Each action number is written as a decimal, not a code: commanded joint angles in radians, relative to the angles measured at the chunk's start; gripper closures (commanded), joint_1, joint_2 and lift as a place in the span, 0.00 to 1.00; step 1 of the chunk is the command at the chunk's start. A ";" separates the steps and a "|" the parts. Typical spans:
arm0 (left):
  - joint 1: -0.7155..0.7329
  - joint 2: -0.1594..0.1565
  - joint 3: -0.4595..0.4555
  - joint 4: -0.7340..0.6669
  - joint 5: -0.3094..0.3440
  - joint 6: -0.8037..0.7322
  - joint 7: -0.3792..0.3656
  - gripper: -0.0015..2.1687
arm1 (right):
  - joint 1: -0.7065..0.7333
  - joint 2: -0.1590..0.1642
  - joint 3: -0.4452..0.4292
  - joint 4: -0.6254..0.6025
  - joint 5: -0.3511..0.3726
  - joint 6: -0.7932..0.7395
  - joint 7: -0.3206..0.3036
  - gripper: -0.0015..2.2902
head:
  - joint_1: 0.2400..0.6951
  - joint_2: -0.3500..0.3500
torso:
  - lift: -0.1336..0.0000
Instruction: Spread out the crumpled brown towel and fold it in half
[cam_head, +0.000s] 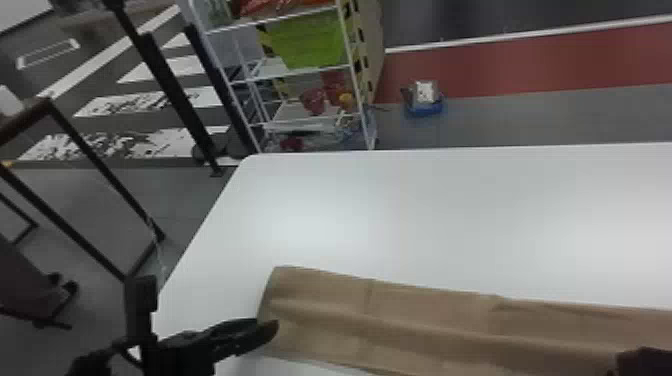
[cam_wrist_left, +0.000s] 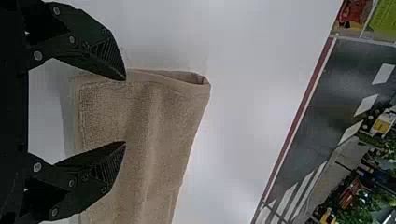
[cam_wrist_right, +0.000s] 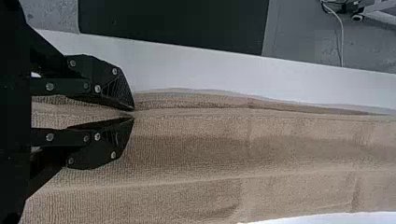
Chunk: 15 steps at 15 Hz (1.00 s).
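My left gripper is at the left end of the brown towel, which lies as a long folded strip along the table's near side. In the left wrist view my left gripper stands open above the towel, one finger over the cloth and the other by its end edge. My right gripper is at the lower right of the head view, over the towel. In the right wrist view the right gripper has its fingertips nearly together, at a ridge of the towel.
The white table stretches beyond the towel, with its left edge near my left arm. Behind it stand a wire shelf with bins and a small blue item on the floor. A dark metal frame stands on the left.
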 joint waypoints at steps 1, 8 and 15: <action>0.000 -0.003 0.000 0.000 -0.002 0.000 0.000 0.22 | -0.006 0.001 0.001 0.000 -0.006 0.003 0.005 0.41 | 1.00 1.00 | 0.07; 0.001 -0.003 0.000 -0.008 -0.004 0.003 -0.005 0.22 | 0.005 -0.012 -0.019 -0.037 -0.019 0.046 0.005 0.41 | 1.00 1.00 | 0.07; 0.001 -0.003 0.000 -0.006 -0.004 0.003 -0.008 0.22 | -0.008 -0.012 -0.020 -0.029 -0.022 0.071 0.005 0.53 | 1.00 1.00 | 0.07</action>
